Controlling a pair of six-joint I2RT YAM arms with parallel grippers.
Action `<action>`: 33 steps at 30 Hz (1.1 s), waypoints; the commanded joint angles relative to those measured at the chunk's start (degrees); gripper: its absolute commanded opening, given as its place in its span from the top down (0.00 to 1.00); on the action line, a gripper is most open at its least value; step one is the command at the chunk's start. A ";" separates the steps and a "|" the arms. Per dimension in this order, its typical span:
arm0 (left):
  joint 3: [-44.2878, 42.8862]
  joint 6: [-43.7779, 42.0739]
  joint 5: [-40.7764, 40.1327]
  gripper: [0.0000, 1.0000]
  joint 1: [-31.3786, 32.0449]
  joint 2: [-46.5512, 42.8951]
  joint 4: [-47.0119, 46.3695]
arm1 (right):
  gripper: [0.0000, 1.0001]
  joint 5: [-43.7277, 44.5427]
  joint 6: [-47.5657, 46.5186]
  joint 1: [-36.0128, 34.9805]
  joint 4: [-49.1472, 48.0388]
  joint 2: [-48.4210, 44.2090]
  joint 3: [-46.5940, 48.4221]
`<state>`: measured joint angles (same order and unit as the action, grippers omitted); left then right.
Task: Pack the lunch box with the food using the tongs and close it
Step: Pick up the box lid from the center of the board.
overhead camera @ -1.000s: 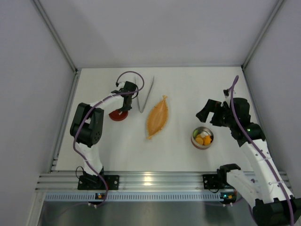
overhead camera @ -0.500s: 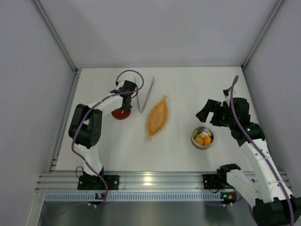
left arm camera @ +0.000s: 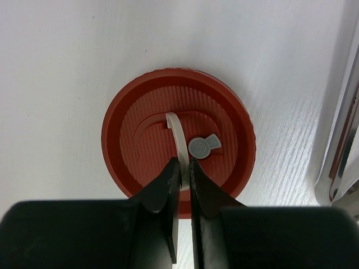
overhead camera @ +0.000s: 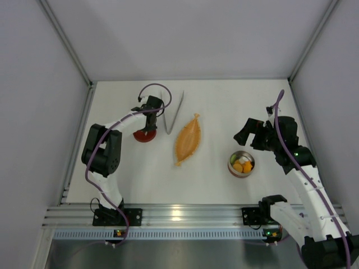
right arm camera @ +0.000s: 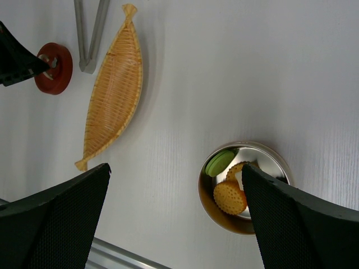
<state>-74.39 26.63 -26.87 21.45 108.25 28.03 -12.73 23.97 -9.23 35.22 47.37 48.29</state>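
The red lid (left arm camera: 140,145) lies flat on the table at the left. My left gripper (left arm camera: 184,168) is shut on the white loop handle (left arm camera: 176,131) at the lid's centre; from above, the gripper (overhead camera: 148,128) stands over the lid (overhead camera: 143,136). The steel lunch box (overhead camera: 231,166) sits at the right with the food (right arm camera: 229,197) inside: orange and yellow pieces and a green one (right arm camera: 220,162). My right gripper (right arm camera: 176,185) hangs open above the table near the lunch box (right arm camera: 208,204), holding nothing. The tongs (overhead camera: 174,112) lie on the table beside the lid.
An orange leaf-shaped woven tray (overhead camera: 188,139) lies between the lid and the lunch box, with nothing on it. The tongs (left arm camera: 339,145) sit close to the lid's right side. White walls enclose the table on three sides.
My left jaws have closed onto the lid's white handle. The right arm and the lunch box have not moved.
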 commanded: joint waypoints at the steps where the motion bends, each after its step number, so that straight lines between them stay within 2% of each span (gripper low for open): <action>1: 0.39 -0.27 0.33 1.00 -0.27 -2.25 -0.44 | 0.01 0.34 -0.94 -1.05 -3.23 0.08 0.66; 23: -5.24 -2.29 -2.22 1.00 1.40 -11.03 6.07 | 0.01 0.69 -1.03 -0.96 -2.88 0.44 1.37; 33: -8.57 -3.43 0.76 1.00 2.80 -13.67 8.09 | 0.00 1.31 -1.11 -0.96 -2.35 0.35 1.80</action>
<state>-79.81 24.08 -27.20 23.62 98.26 35.22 -12.12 23.94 -9.26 35.24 47.79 48.31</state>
